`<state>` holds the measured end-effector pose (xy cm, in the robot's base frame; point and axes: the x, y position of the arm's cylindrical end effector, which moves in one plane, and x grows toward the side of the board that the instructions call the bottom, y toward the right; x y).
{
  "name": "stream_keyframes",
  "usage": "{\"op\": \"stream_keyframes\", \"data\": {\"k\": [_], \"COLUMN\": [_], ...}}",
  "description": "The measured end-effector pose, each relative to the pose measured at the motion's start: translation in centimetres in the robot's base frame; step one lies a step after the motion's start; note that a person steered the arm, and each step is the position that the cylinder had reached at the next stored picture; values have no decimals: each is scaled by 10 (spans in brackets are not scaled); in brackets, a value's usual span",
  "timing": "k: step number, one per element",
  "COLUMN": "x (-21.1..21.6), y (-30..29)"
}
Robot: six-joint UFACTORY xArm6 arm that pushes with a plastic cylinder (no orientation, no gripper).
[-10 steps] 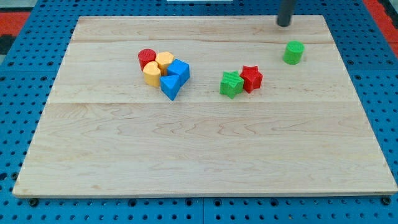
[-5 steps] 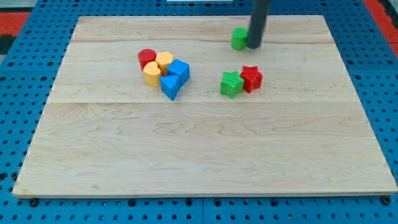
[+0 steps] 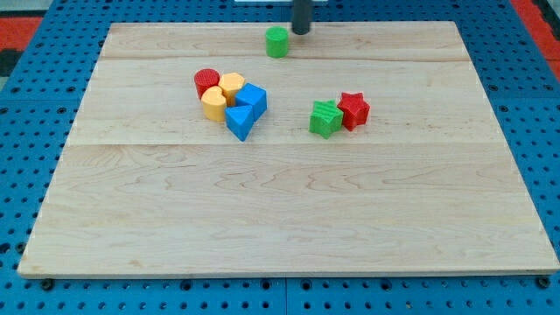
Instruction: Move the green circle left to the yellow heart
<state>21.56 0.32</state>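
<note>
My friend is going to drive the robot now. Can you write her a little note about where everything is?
My tip sits near the view's top edge, just right of the green circle, with a small gap showing.
The yellow heart is in the cluster at centre-left, touching the red circle, the other yellow block and the blue triangle.
Done: the green circle is already well over toward the cluster.
Left: push it down-left, to the heart.

Your path from green circle point(image 3: 276, 41) toward yellow heart point(image 3: 231, 86): yellow hexagon between. Red cylinder point(image 3: 207, 81), blue triangle point(image 3: 253, 98) flank heart.
</note>
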Motion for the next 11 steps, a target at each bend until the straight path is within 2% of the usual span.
{"op": "stream_keyframes", "data": {"k": [1,2,3,5,6,8,9,10,11], "x": [57,47,73,79,67,51,98,82,92], "y": [-42,-22,10,-113,-112,-171,-171,-194,-201]}}
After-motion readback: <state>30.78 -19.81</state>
